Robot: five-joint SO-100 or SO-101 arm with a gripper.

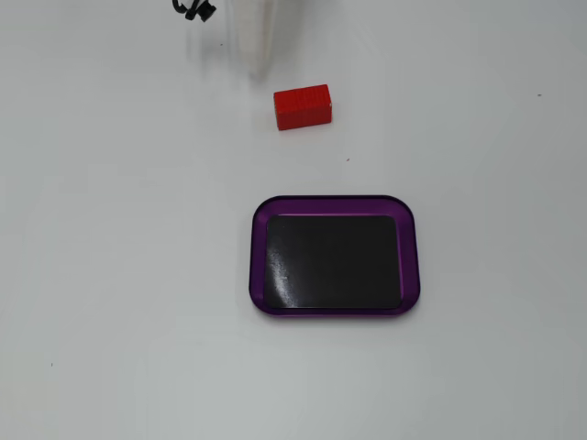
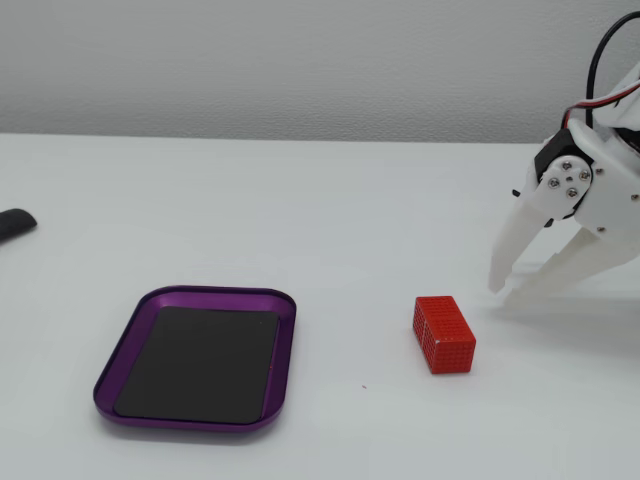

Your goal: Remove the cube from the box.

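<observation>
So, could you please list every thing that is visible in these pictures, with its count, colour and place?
cube: one, red, on the table outside the box, between box and gripper in the side-on fixed view.
box: one, purple rim, black bottom, empty, on the table.
dark object: one, black, at the left edge, too cut off to identify.
table: one, white.
gripper: one, white, open, tips near the table, right of the cube, holding nothing.

Bare table surrounds the cube on all sides.
</observation>
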